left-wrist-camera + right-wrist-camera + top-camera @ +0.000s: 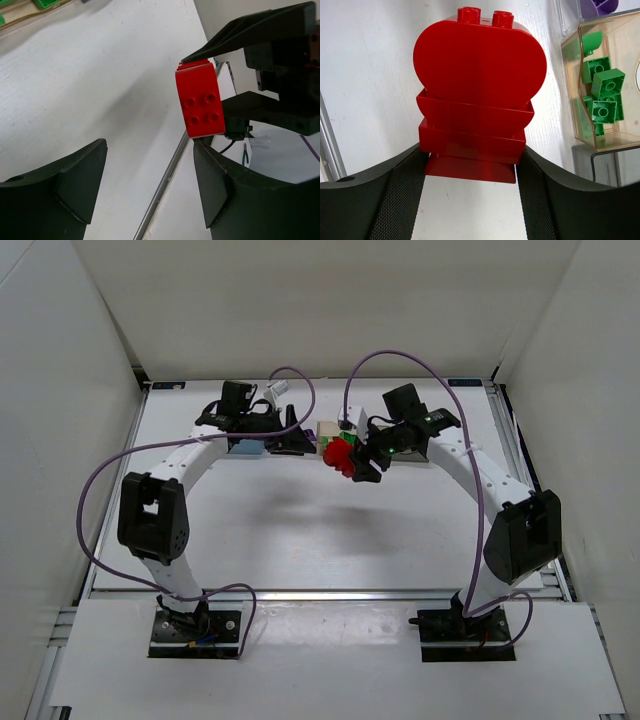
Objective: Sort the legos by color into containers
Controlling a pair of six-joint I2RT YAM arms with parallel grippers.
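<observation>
My right gripper (357, 464) (470, 167) is shut on the red lego cluster (342, 452) (479, 90) and holds it above the table near the containers. The cluster also shows in the left wrist view (200, 102), pinched between the right gripper's black fingers (260, 30). My left gripper (292, 439) (150, 175) is open and empty, just left of the red lego. Green legos (602, 95) lie in the pale orange container (570, 55) (328, 429). A purple lego (597, 6) sits in a clear container beyond it. The yellow lego is out of view.
A blue container (247, 447) sits under the left arm's wrist. A grey container's corner (595, 162) is near the orange one. White walls surround the table, with a metal rail (165, 180) along its edge.
</observation>
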